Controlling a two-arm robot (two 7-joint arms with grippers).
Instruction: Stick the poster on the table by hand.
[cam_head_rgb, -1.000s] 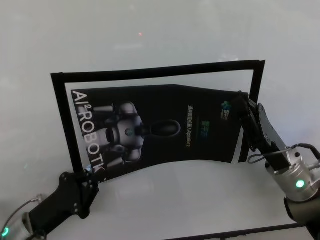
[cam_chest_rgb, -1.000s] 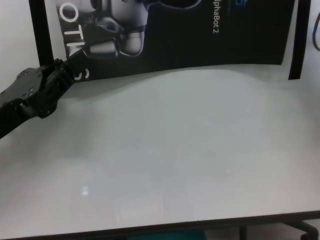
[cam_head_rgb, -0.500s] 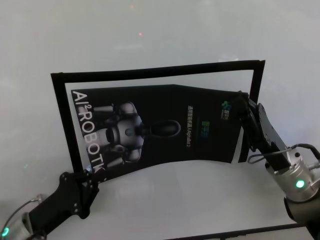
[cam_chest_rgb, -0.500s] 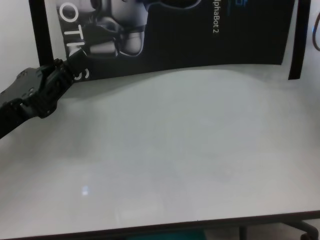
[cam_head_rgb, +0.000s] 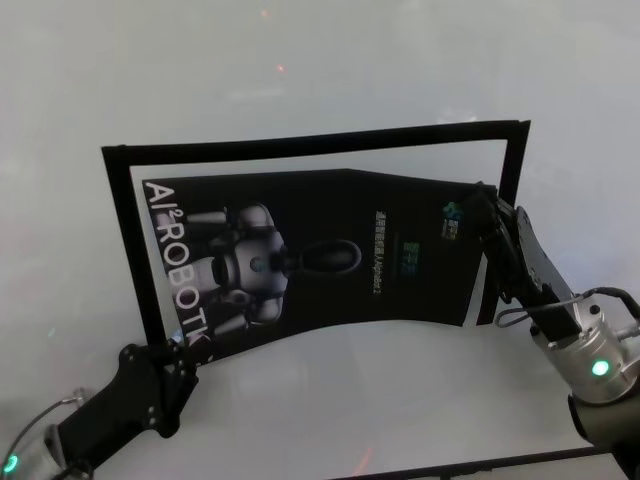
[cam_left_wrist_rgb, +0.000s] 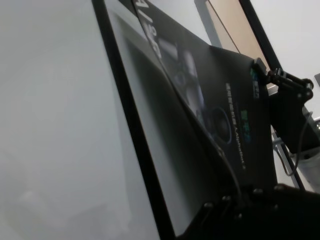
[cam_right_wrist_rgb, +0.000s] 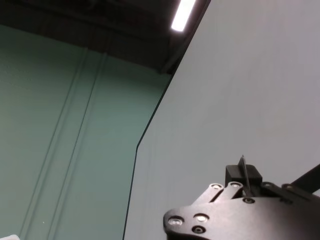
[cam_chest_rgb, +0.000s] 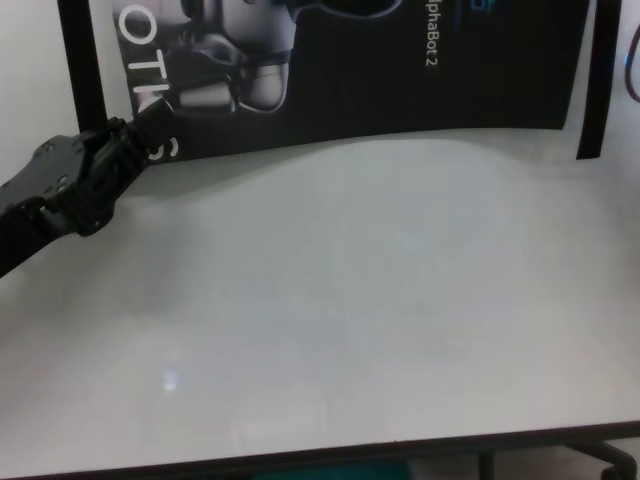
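A frame of black tape (cam_head_rgb: 300, 146) is laid out in three strips: a long one across the far side, one down the left (cam_chest_rgb: 82, 70) and one down the right (cam_chest_rgb: 597, 80). They meet at two square corners. A small red glint (cam_head_rgb: 281, 68) sits beyond the far strip. Off to the side stands a green wall (cam_right_wrist_rgb: 60, 125) with faint vertical seams. Above it is a dark ceiling (cam_right_wrist_rgb: 100, 25) with one bright strip light (cam_right_wrist_rgb: 183, 15). A brownish panel (cam_left_wrist_rgb: 227, 30) shows farther off, and a bit of teal floor (cam_chest_rgb: 330, 470) down below
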